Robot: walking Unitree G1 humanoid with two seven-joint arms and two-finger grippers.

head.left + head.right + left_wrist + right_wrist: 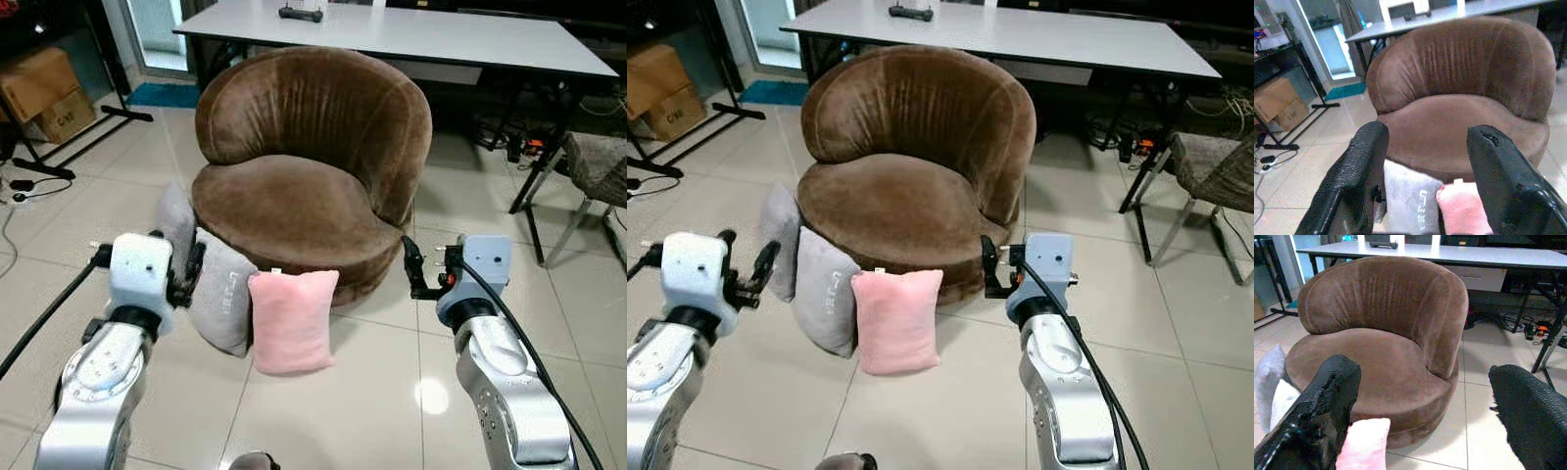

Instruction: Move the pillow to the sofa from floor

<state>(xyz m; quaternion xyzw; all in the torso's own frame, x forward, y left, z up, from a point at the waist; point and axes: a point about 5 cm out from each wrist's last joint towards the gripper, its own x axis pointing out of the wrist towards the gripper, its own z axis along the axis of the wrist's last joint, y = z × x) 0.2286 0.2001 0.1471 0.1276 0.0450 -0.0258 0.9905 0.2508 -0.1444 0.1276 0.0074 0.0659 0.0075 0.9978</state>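
nearest to the camera, the left gripper and the right gripper are both raised, each with its two black fingers wide apart and holding nothing. just beyond them the soft pink square pillow stands on the pale glossy tile floor, leaning on the round brown velvet sofa. beside it a grey pillow partly hides a second grey pillow. behind the sofa is a long white table, its far edge mostly in view.
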